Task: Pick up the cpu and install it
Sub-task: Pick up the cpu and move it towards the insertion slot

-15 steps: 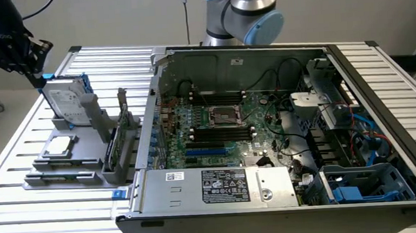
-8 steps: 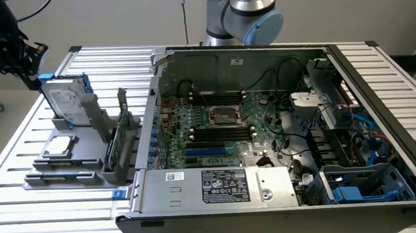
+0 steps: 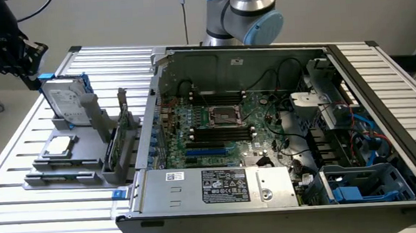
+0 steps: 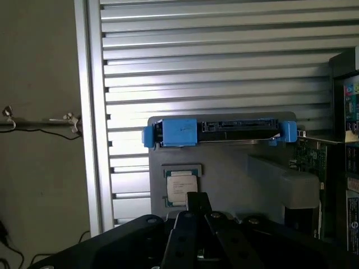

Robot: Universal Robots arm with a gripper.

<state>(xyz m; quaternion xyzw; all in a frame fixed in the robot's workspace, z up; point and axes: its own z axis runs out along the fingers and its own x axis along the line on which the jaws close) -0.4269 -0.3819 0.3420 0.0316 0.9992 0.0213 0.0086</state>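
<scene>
The closed, empty gripper (image 4: 197, 197) hovers near the cpu (image 4: 182, 186), which lies flat in a grey holder (image 3: 84, 152) beside the open computer case (image 3: 212, 61); a clean pick likely needs the jaws centred squarely over its edges.

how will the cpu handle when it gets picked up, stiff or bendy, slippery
The cpu looks like a thin flat plate with a metal top, so probably stiff and light. It lies flat on the grey holder, so rolling or tipping seems unlikely, though its low edges offer little to grip. The smooth top may be slippery.
</scene>
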